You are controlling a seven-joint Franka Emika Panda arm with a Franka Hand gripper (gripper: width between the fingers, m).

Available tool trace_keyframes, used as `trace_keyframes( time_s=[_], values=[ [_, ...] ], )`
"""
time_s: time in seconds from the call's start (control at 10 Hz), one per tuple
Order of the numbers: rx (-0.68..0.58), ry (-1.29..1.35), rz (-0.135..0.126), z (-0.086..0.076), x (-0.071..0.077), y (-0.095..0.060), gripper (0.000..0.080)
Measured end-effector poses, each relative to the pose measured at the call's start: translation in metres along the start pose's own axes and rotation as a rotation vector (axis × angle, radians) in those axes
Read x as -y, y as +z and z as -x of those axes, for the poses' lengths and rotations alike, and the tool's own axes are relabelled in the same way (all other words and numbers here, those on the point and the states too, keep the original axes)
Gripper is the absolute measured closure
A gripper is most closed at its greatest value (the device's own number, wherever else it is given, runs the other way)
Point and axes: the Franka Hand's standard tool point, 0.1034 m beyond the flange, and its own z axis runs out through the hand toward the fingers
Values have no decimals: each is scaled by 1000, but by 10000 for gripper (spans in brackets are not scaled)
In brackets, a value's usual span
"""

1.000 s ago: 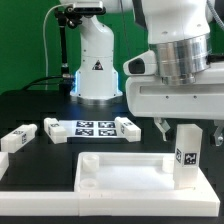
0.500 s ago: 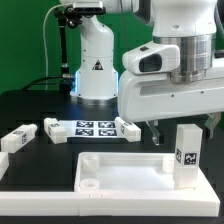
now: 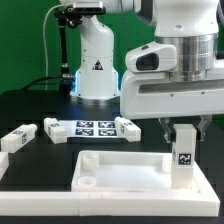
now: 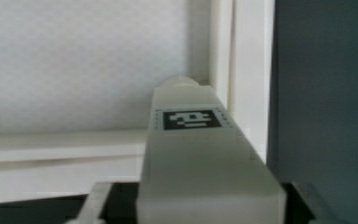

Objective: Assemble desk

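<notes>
A tabletop workspace was seen from an outside camera and from a camera on the robot's wrist. On the black table (image 3: 35,165) lay the white desk top (image 3: 120,160), a shallow rectangular tray with a raised rim, open side up. One white leg (image 3: 184,158) stood upright at the tray's near corner toward the exterior view's right, its small black-and-white tag facing the camera. The gripper (image 3: 184,127) hung directly over this leg, with a dark finger (image 3: 164,128) down beside the top of the leg on each side. In the wrist view the leg (image 4: 202,140) filled the space between the two dark fingers (image 4: 101,200), with the tray floor (image 4: 87,70) and rim beyond it. The pads were pressing on the leg from both sides. Farther back lay the marker board (image 3: 90,128), with a loose leg (image 3: 52,128) at one end and another (image 3: 127,127) at the other. A third loose leg (image 3: 15,140) lay on its side toward the exterior view's left, well apart from the tray.
</notes>
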Motion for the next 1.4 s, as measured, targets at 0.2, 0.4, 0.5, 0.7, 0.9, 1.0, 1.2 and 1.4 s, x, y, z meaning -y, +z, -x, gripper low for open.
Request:
trace_keyframes(
  time_s=[0.2, 0.4, 0.5, 0.7, 0.9, 1.0, 1.2, 1.4],
  values=[
    [-7, 221, -15, -2, 2, 0, 509],
    [-2, 557, -48, -2, 2, 0, 509],
    [5, 694, -53, -1, 3, 1, 509],
    [92, 997, -140, -2, -2, 0, 508],
    [115, 1205, -141, -1, 3, 1, 508],
    [123, 1297, -137, -1, 4, 1, 508],
    [127, 1359, -136, -1, 7, 2, 508],
    [103, 1104, -136, -1, 2, 2, 413]
  ],
)
